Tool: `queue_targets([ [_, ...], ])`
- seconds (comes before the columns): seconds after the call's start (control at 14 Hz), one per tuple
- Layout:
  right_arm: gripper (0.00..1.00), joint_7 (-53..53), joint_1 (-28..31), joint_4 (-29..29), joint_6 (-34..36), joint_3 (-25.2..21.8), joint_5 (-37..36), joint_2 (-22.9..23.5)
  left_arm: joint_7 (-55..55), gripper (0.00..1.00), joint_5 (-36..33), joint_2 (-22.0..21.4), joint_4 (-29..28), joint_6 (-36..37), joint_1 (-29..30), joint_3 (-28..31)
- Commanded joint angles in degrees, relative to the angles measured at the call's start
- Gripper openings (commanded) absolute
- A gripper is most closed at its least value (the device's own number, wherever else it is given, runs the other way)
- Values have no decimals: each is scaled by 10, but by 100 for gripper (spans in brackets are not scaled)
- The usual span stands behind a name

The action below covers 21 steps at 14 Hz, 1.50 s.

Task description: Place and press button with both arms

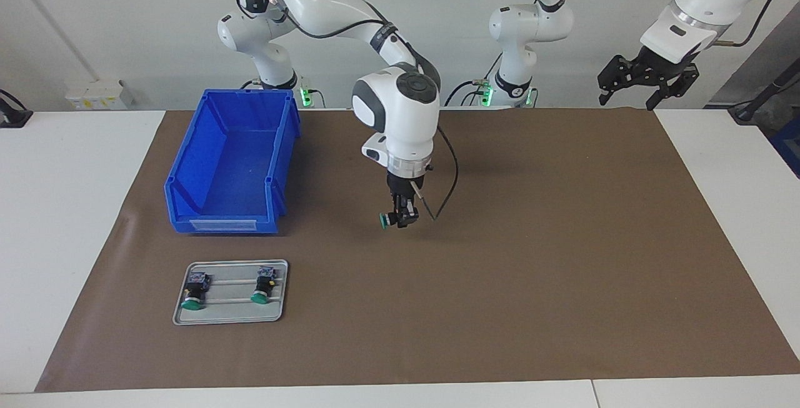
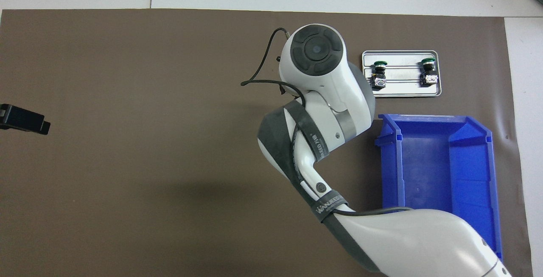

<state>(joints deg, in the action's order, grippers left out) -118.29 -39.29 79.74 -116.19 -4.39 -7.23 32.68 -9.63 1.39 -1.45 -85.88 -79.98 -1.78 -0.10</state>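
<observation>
My right gripper hangs low over the middle of the brown mat, shut on a button whose green cap sticks out sideways toward the blue bin. In the overhead view the right arm's own wrist hides both that gripper and the held button. Two more green-capped buttons lie on the grey tray, also seen from above as buttons on the tray. My left gripper waits open and empty, raised over the mat at the left arm's end; only its tip shows from above.
A blue bin stands open on the mat at the right arm's end, nearer to the robots than the tray. A black cable loops from the right wrist. White tabletop borders the mat on three sides.
</observation>
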Motion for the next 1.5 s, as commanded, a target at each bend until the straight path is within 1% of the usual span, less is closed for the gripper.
queue_targets([
  [0.0,0,-60,-24,3,-14,-1,-16,19,2,100,-7,-10,-7,6,-2,-4],
  [0.21,0,-114,-41,17,-31,0,-25,28,2,100,-7,-10,-9,5,7,-3],
  [0.43,0,-127,-58,42,-33,0,-24,25,4,100,-7,-12,-11,11,1,-3],
  [0.57,0,-129,-62,71,-52,0,-25,21,3,100,-7,-15,-20,7,4,-3],
  [0.72,0,-133,-63,81,-60,0,-25,19,-3,100,-9,-15,-17,1,7,-3],
  [0.86,0,-140,-68,89,-62,0,-25,15,-5,100,-10,-15,-18,-18,7,-3],
  [1.0,0,-145,-69,92,-68,0,-25,15,-16,100,-9,-14,-22,-52,8,-3],
  [1.14,0,-156,-69,96,-71,0,-25,14,-44,100,-9,-17,-47,-95,6,-3],
  [1.22,9,-157,-70,97,-73,0,-25,12,-49,100,-7,-22,-58,-111,4,-4],
  [1.29,21,-157,-70,97,-76,0,-25,12,-54,100,-4,-23,-64,-125,1,-5],
  [1.43,39,-157,-72,103,-82,0,-25,12,-82,100,2,-23,-68,-141,-3,-8],
])
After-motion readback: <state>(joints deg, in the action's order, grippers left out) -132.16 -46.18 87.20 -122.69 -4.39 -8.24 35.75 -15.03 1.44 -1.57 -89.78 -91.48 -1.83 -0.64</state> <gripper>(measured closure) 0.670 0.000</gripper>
